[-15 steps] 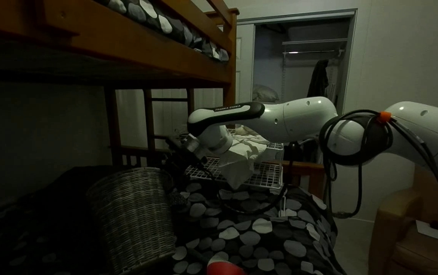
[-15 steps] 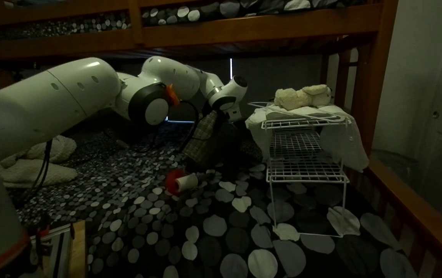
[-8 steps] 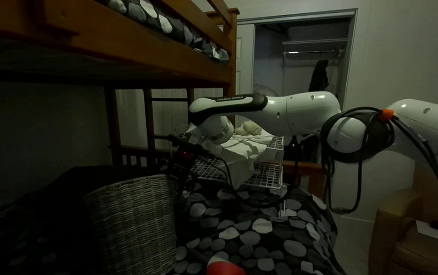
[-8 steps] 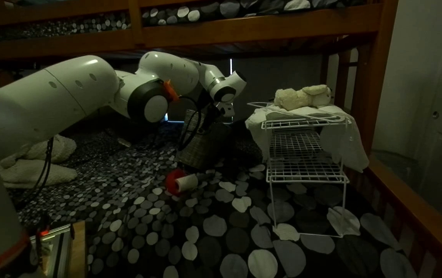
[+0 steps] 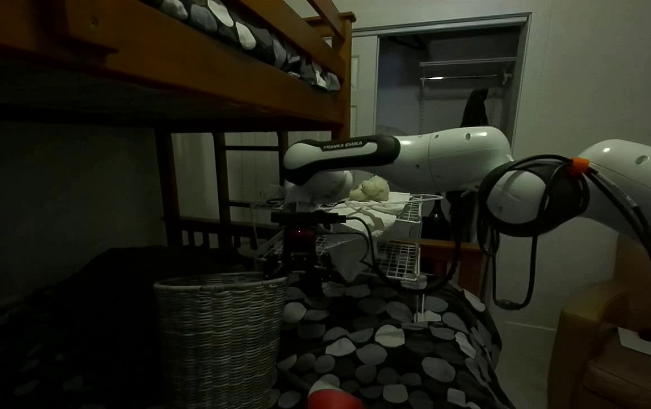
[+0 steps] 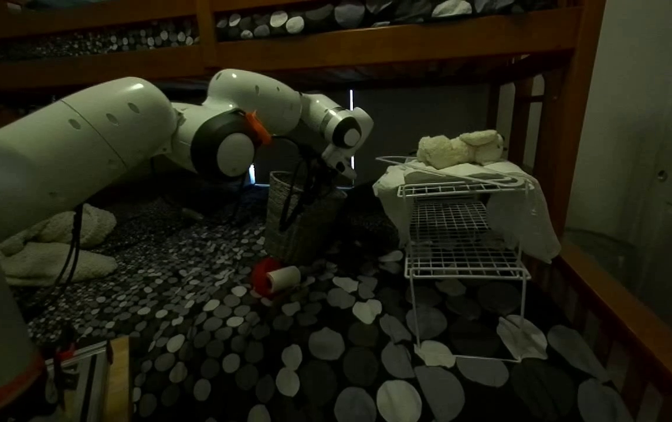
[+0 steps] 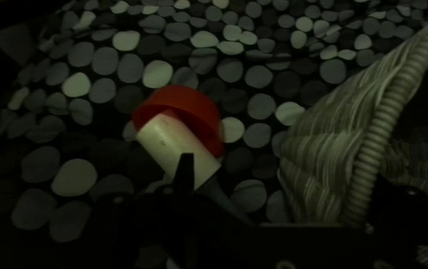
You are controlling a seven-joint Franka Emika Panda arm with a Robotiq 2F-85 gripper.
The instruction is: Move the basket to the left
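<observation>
The tall grey-brown woven basket stands almost upright on the bed. In an exterior view the basket is partly hidden behind the arm and its cables. My gripper slants down at the basket's rim, on the side facing the wire rack. In the wrist view the gripper is open, one dark finger outside the basket and the other at the rim's inner side. The braided rim of the basket runs between the fingers, nearer the inner one, and no grip on it shows.
A plunger-like thing with a red cup and white tube lies beside the basket. A white wire rack with cloths and a plush toy stands nearby. The upper bunk's wooden rail runs above the arm.
The basket has swung from a tilt to nearly upright, its rim shifting away from the rack. My gripper has turned but is still slanted. The wrist and forearm have risen slightly.
</observation>
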